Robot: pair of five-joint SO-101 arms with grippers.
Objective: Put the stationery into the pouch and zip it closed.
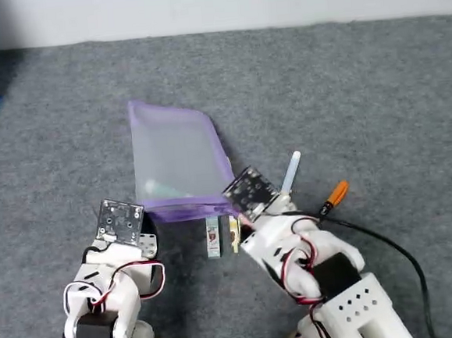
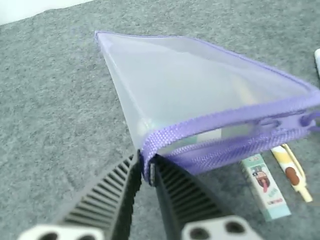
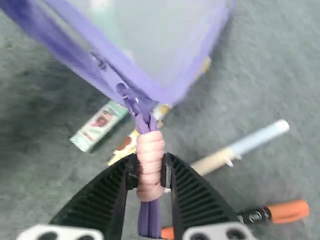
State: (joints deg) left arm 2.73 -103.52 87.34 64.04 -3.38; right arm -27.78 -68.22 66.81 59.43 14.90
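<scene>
While left gripper (image 2: 146,171) clamps the pouch (image 1: 174,153) corner as anchor | right gripper (image 3: 149,172) pinches zip pull (image 3: 149,147), probably tensioning the mouth | eraser (image 1: 213,239), white pen (image 1: 291,172) lie outside, near the mouth.

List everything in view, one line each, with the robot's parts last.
pouch: 1, clear with purple trim, table centre
green item: 1, pale green, inside pouch, kind unclear
zip pull: 1, pink cord, pouch corner
eraser: 1, teal-white, beside pouch's zip edge
yellow pen: 1, yellow-white, next to eraser
blue-capped pen: 1, cream, right of pouch
marker: 1, orange-black, right of that pen
cable: 1, black, by right arm
left gripper: 1, black, shut on pouch corner
right gripper: 1, black, shut on zip pull
</scene>
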